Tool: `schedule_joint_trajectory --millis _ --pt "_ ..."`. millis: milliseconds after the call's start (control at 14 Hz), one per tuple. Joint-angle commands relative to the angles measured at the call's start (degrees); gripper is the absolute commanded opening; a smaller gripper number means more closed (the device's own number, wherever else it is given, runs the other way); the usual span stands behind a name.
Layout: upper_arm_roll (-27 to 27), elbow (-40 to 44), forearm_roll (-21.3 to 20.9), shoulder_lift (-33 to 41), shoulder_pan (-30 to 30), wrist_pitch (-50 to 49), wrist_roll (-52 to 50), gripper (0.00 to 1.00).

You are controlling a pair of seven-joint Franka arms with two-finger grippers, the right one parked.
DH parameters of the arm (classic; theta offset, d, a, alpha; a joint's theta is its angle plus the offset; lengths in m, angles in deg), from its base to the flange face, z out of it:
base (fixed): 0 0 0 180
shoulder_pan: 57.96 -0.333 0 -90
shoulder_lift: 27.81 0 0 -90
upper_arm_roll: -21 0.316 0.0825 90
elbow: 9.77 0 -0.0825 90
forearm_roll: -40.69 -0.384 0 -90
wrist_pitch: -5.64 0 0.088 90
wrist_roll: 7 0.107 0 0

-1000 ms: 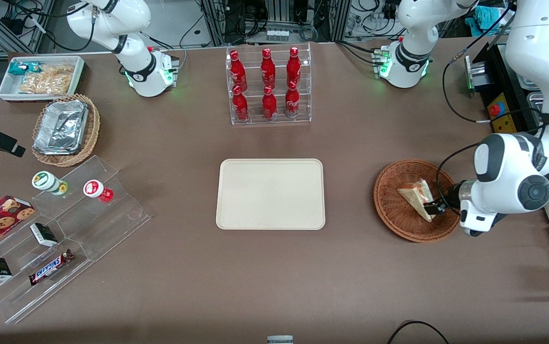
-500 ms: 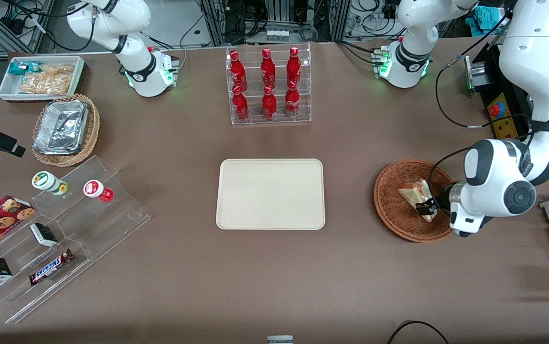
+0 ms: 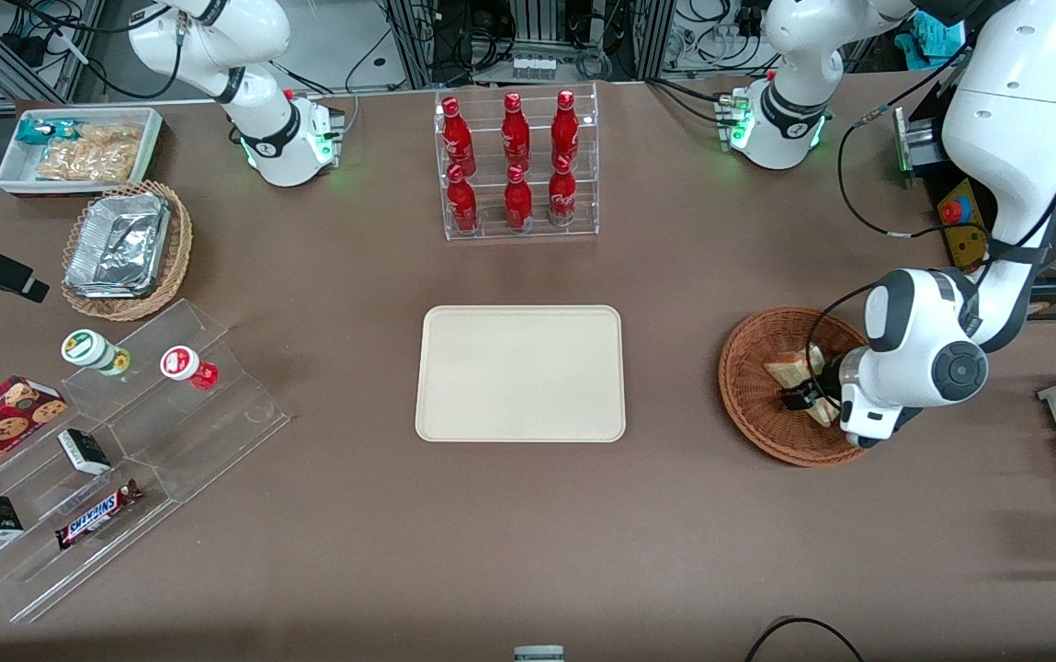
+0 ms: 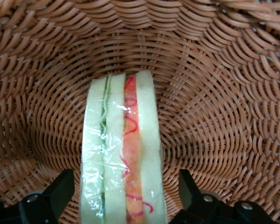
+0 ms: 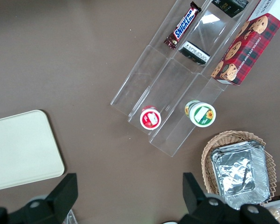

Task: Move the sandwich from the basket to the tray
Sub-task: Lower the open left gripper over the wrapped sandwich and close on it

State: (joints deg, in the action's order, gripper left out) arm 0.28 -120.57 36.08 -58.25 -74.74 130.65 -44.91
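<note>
1. The end effector point(image 4: 123, 198) sits low inside the basket point(image 3: 753, 405), its fingers point(image 4: 60, 191) spread wide apart with one on each side of the sandwich point(image 4: 123, 154) — neither pad appears to touch it yet.
2. The sandwich lies in the basket's bowl with its wrapped, layered edge facing the wrist camera; from the front, the arm's wrist covers part of it.
3. The step in hand looks like the grasp: the approach seems complete, the closing not yet done.
4. The next move calls for the fingers to close gently on the soft bread, then a lift clear of the wicker rim.
5. The tray point(image 3: 520, 373) lies flat on the bench point(image 3: 528, 533), well apart from the basket — toward the parked arm's end.
</note>
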Motion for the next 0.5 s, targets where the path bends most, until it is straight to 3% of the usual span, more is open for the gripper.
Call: schedule_joint_trajectory --millis 0,429 --pt "0.0 -0.6 0.2 1.2 0.1 0.5 -0.9 0.34" --pt "-0.4 2.5 -0.2 3.4 0.4 -2.2 0.1 0.26"
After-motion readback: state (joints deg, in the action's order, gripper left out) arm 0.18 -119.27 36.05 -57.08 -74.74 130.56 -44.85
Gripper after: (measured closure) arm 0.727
